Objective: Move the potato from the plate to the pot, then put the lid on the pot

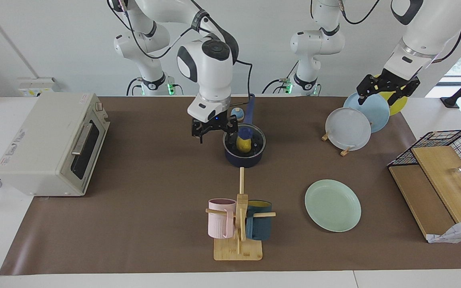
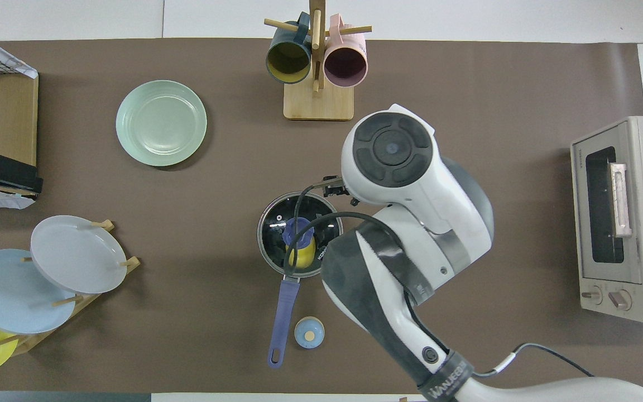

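Observation:
The dark navy pot stands mid-table with its long blue handle pointing toward the robots. The clear glass lid lies on it, blue knob up. Through the glass shows the yellow potato, inside the pot. My right gripper hangs open and empty just beside the pot, toward the right arm's end, apart from the lid. The mint-green plate lies bare, farther from the robots. My left gripper waits open above the plate rack.
A small blue-topped bell-like object sits beside the pot's handle. A toaster oven stands at the right arm's end. A mug stand, a rack of plates and a wire basket are also on the table.

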You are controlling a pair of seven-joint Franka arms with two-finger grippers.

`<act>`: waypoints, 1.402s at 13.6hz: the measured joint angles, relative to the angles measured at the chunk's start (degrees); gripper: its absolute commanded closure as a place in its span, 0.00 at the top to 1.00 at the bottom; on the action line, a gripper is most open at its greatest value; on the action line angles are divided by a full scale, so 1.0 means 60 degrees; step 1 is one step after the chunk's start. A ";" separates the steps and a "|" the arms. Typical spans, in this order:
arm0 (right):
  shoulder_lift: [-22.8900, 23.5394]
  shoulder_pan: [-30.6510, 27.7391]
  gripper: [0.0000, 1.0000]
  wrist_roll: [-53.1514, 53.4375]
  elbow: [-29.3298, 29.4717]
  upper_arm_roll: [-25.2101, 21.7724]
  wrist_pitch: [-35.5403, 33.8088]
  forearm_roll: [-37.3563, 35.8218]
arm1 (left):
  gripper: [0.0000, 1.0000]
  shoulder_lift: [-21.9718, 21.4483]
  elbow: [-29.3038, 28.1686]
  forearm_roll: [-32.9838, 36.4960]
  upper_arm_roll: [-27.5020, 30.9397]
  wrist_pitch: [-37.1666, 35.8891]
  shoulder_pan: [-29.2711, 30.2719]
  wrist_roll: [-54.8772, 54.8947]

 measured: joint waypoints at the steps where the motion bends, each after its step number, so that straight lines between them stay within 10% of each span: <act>1: -0.0128 -0.0455 1.00 -0.0674 0.0102 -0.0017 -0.0312 0.0147 | 1.00 0.0000 0.0000 0.0000 0.0000 0.0000 0.0000 0.0000; 7: -0.0455 -0.2897 1.00 -0.3448 0.1530 -0.0213 -0.2676 0.0372 | 1.00 0.0000 0.0000 0.0000 0.0000 0.0000 0.0000 0.0000; 19: -0.1255 -0.2949 1.00 -0.3674 0.1085 -0.1360 -0.4172 0.0435 | 1.00 0.0000 0.0000 0.0000 0.0000 0.0000 0.0000 0.0000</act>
